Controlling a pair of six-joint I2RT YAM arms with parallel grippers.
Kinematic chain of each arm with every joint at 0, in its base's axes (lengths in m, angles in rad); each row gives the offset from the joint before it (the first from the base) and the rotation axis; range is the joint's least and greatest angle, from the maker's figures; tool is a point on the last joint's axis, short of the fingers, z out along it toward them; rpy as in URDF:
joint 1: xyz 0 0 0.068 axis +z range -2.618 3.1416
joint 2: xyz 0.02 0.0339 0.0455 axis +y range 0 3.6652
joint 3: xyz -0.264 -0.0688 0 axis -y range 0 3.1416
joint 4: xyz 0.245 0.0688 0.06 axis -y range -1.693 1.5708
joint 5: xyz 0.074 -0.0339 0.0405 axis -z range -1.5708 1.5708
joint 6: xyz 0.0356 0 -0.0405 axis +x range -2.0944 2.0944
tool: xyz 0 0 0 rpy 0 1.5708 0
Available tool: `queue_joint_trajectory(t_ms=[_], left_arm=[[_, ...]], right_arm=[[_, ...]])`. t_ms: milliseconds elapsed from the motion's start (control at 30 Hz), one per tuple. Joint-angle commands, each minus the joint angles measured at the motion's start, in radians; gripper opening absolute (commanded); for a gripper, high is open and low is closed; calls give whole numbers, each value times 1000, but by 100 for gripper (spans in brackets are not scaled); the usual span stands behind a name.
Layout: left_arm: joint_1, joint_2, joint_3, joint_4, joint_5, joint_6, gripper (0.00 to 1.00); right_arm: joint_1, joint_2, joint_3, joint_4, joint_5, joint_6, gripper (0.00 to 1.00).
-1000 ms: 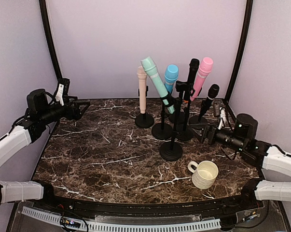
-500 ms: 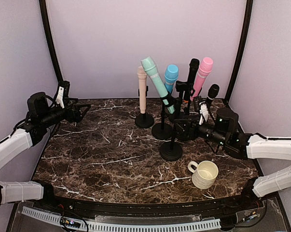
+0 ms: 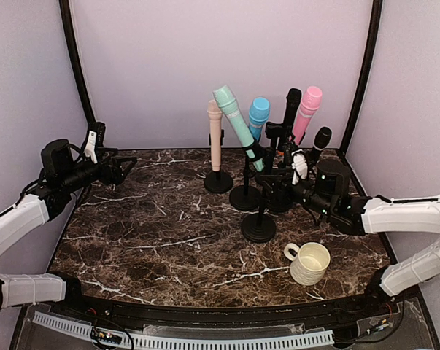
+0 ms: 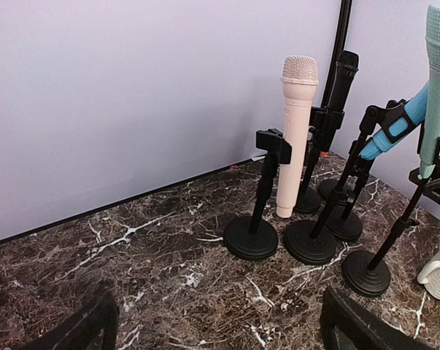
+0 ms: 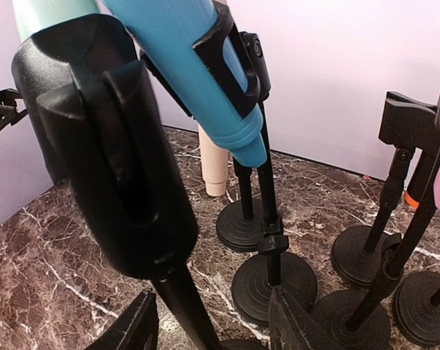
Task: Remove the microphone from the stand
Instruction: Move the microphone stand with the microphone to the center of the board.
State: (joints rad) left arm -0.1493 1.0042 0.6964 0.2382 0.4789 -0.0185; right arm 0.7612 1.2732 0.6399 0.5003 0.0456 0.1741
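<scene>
No text, label, brand, number or sign could be read in any view. The microphones [image 3: 238, 120], stands [image 3: 258, 227], mug [image 3: 309, 262] and table [image 3: 147, 240] were inspected, and no legible marking was found on any of them.

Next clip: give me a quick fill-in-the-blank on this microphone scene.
1. The left claw hangs ___, holding nothing.
2. The cream mug stands upright, handle pointing ___ in the top view.
3. Between the mint microphone and the tall black microphone sits the ___ microphone.
Missing words: open; left; blue.
</scene>
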Motion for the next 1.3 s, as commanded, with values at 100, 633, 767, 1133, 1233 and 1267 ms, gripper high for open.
queue_joint_trajectory(t_ms=[100,633,767,1133,1233,1267], left_arm=[[-1,2,-8,30,14,6,99],[-1,36,11,9,53,7,99],[-1,39,15,8,61,8,99],[-1,36,13,13,73,2,99],[-1,34,11,18,79,-2,99],[-1,33,11,21,84,-4,99]], right_arm=[[17,17,30,59,19,-42,45],[38,70,63,57,-1,-103,15],[41,69,63,49,-11,-117,5],[105,23,63,29,6,-143,0],[151,0,64,42,56,-128,0],[169,-6,66,52,70,-118,0]])
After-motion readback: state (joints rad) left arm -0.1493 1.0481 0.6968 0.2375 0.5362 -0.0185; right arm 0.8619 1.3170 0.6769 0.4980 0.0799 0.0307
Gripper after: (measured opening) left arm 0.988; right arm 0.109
